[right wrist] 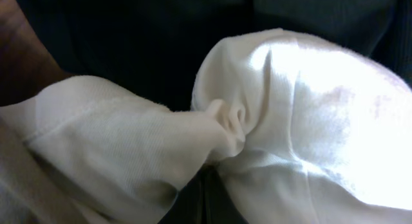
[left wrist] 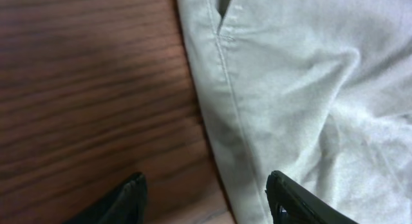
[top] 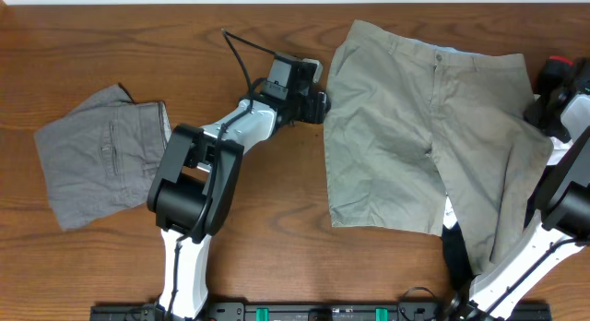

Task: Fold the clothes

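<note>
The light khaki shorts (top: 406,136) lie spread on the right half of the table, waistband toward the far edge. Their right leg lies beside my right arm (top: 553,219). My left gripper (top: 318,104) is open at the shorts' left side seam (left wrist: 225,89). One fingertip (left wrist: 132,198) is over bare wood and the other (left wrist: 290,198) over the cloth, with nothing pinched between them. In the right wrist view my right gripper (right wrist: 206,182) is shut on a bunched fold of the pale cloth (right wrist: 225,121). The darker grey shorts (top: 101,155) lie folded at the left.
The wooden table (top: 267,219) shows between the two garments. My left arm (top: 198,173) stretches across it from the front edge. A black cable (top: 241,58) loops behind the left wrist. The right arm's dark joint (top: 556,77) sits at the far right edge.
</note>
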Tool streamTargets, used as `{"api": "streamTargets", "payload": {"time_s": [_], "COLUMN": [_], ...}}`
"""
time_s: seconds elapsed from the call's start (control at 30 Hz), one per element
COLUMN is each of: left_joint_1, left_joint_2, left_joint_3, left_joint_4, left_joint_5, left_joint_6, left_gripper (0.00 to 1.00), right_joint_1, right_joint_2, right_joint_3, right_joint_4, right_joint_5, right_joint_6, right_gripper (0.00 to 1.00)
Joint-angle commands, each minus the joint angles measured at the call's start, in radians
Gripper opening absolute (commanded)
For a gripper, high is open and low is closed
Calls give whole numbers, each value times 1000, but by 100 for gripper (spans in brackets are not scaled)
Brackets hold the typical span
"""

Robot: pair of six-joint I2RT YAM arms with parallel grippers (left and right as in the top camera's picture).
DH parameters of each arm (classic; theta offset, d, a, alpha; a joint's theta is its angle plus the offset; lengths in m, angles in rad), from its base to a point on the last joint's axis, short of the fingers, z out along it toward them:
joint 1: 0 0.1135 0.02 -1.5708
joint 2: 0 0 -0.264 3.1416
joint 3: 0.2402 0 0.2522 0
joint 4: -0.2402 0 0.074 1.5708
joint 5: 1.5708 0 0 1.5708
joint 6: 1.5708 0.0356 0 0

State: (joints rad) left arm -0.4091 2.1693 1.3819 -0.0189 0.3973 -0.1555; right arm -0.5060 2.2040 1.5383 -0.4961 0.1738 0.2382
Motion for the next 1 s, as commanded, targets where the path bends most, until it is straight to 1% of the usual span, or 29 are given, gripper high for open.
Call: {"api": "streamTargets", "payload": {"time_s": [0.0,0.13,0.17,0.23,0.33,0.37,0.4,0.47,0.53,0.7,0.8,0.97], "left_joint_1": [-20,-47,-53,-60,-60,-57,-53,-36,-9,91,159,225], "left_joint_2": [14,26,31,47,61,61,57,39,8,-100,-141,-146], "left_joint_3": [12,12,12,12,12,12,13,20,28,28,28,27], "left_joint_4": [-2,-2,-2,-2,-5,-10,-22,-78,-168,-383,-459,-550], "left_joint_5": [22,5,2,2,2,-8,-27,-90,-180,-404,-418,-418], "left_joint_6": [-19,-18,-18,-18,-19,-19,-24,-51,-77,-81,-42,-41], "left_gripper": [61,55,53,45,23,13,6,6,6,6,6,6], "right_joint_1": [24,24,24,24,24,24,24,24,24,21,19,18], "right_joint_2": [24,24,24,24,24,24,24,24,24,24,24,24], "right_joint_3": [-33,-33,-33,-33,-33,-33,-33,-33,-33,-33,-33,-33], "right_joint_4": [-46,-55,-59,-65,-66,-66,-68,-70,-72,-54,-22,30], "right_joint_5": [-51,-51,-51,-51,-51,-51,-51,-51,-50,-50,-49,-50], "right_joint_6": [20,28,28,27,27,27,27,27,26,13,-23,-81], "right_gripper": [1,1,1,1,1,1,1,1,1,1,1,1]}}
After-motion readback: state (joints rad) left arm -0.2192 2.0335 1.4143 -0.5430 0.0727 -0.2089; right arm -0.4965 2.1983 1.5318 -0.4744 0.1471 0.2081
